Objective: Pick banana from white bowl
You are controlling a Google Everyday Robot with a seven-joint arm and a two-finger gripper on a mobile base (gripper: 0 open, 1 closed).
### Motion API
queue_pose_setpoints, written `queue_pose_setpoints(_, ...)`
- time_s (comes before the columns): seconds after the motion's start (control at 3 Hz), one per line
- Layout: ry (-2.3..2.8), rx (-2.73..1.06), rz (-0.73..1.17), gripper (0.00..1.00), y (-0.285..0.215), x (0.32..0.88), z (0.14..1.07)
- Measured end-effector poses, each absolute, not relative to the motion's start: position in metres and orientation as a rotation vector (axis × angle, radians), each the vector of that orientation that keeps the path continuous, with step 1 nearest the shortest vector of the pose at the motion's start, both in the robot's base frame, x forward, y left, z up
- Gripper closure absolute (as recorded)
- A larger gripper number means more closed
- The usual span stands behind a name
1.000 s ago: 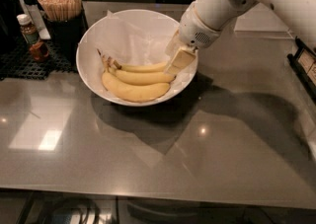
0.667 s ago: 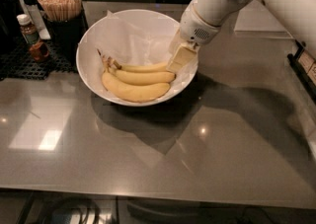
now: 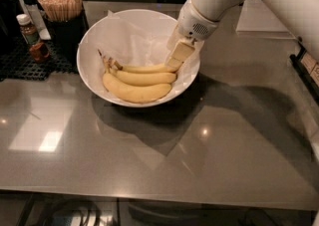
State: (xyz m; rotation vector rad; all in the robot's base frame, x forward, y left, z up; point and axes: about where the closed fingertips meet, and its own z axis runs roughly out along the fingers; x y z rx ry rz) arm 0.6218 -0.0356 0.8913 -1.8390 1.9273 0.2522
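The white bowl (image 3: 94, 41), lined with crinkled white paper, stands on the grey counter left of centre. A joined bunch of three yellow bananas lies in its front half, stems pointing left. The banana (image 3: 144, 68) is the thin top one on the inner curve. Two fatter bananas (image 3: 137, 92) lie in front of it. My gripper (image 3: 174, 62) reaches down from the upper right over the bowl's right rim. It sits right at the banana's right end and covers its tip. The bunch rests on the paper.
A black holder of wooden sticks (image 3: 61, 5) and a small brown sauce bottle (image 3: 31, 36) stand on a black mat at the far left. A white sheet (image 3: 261, 18) lies at the back right. The counter's front edge (image 3: 149, 196) runs along the bottom.
My gripper has edged slightly left onto the banana's right end. The bunch and the bowl have not moved.
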Motion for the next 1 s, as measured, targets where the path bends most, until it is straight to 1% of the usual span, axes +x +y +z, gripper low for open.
queue_pose_setpoints(0.33, 1.929, -1.794, 0.332, 0.50, -0.0314, 0.6039, 0.8730)
queue_pose_setpoints(0.67, 1.929, -1.793, 0.333, 0.51, -0.0315, 0.6036, 0.8723)
queue_pose_setpoints(1.0, 1.929, -1.793, 0.333, 0.57, -0.0314, 0.6036, 0.8722)
